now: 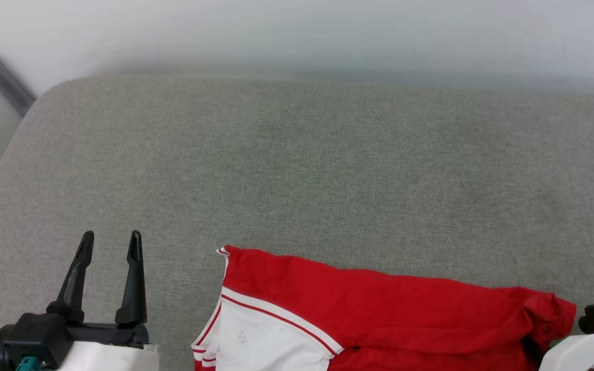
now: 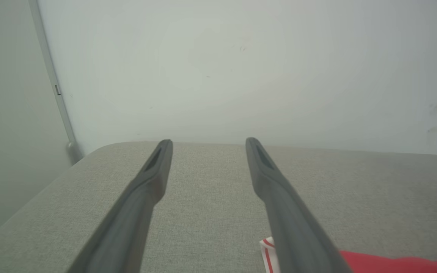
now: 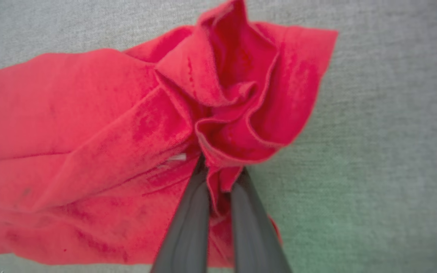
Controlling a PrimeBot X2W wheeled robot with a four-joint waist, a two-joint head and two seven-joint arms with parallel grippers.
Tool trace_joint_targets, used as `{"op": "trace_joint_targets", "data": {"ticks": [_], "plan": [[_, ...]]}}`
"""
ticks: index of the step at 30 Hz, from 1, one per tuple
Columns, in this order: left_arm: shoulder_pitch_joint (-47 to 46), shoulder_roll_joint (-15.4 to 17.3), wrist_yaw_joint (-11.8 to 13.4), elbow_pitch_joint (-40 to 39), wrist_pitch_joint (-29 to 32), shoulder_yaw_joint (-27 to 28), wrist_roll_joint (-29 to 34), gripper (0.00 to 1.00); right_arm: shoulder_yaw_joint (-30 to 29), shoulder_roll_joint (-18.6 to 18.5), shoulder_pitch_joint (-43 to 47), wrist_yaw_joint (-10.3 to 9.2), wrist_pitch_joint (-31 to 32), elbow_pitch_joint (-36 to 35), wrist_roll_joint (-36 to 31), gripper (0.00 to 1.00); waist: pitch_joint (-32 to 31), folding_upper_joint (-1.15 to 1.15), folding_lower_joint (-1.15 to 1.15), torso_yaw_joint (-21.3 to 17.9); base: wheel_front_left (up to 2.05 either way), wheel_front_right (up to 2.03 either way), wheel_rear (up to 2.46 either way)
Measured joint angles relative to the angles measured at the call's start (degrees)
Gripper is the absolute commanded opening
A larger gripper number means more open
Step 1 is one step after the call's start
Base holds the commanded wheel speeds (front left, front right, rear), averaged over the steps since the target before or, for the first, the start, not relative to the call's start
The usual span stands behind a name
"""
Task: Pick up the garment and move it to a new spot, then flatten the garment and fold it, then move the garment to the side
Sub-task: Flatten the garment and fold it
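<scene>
The garment, red with a white sleeve trimmed in red stripes, lies folded along the near edge of the grey cushion. In the right wrist view my right gripper is shut on a bunched red fold of the garment, the cloth pinched between its two dark fingers. The head view has that arm's body at the lower right corner, beside the garment's crumpled right end. My left gripper stands open over bare cushion, left of the white sleeve. In the left wrist view its fingers are spread, with the sleeve's striped edge by the right one.
The grey fabric cushion stretches wide behind the garment, with a pale wall along its far edge. A grey rail runs down the wall at the far left, past the cushion's rounded corner.
</scene>
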Motion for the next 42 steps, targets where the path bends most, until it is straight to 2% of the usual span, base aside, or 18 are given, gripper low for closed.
{"op": "trace_joint_targets", "data": {"ticks": [5,12,17,23,28,33,39,42], "plan": [[0.73,0.21,0.00,-0.03,0.00,0.12,-0.01,1.00,-2.81,-1.02,-0.74,0.04,-1.66,0.64,-0.93,0.00,-1.19,0.00,0.00,-0.63,0.00,0.00,0.00],[0.84,0.13,0.00,-0.19,0.00,0.02,0.00,1.00,-11.35,-4.55,-3.05,0.01,-3.16,1.99,-6.48,0.00,-1.75,0.00,0.00,-1.55,0.00,0.00,0.00],[1.10,-0.16,0.00,-0.11,0.00,0.01,0.01,1.00,-12.99,-4.12,-4.05,0.00,-3.33,1.74,-7.62,0.00,-2.20,0.00,0.00,-2.05,0.00,0.00,0.00],[1.74,-0.35,0.00,0.24,0.00,0.05,-0.07,1.00,-9.20,-2.76,-2.59,-0.02,-2.20,-3.14,-7.06,0.00,-3.25,0.00,0.00,-2.65,0.00,0.00,0.00],[2.10,-0.45,0.00,0.57,0.00,0.24,-0.14,1.00,-2.80,-2.23,0.30,-0.02,1.54,-9.20,-6.70,0.00,-4.43,0.00,0.00,-3.13,0.00,0.00,0.00],[2.83,-0.66,0.00,0.59,0.00,0.25,-0.32,1.00,2.50,-0.19,2.91,-0.02,6.57,-15.34,-5.49,0.00,-5.32,0.00,0.00,-3.44,0.00,0.00,0.00],[2.94,-1.02,0.00,0.66,0.00,-0.22,-0.33,1.00,6.02,4.30,3.41,-0.02,9.95,-19.52,-1.35,0.00,-5.92,0.00,0.00,-2.98,0.00,0.00,0.00],[3.10,-1.11,0.00,0.69,0.00,-0.27,-0.40,1.00,7.23,5.21,3.01,-0.02,10.51,-19.94,2.30,0.00,-6.14,0.00,0.00,-2.54,0.00,0.00,0.00]]}}
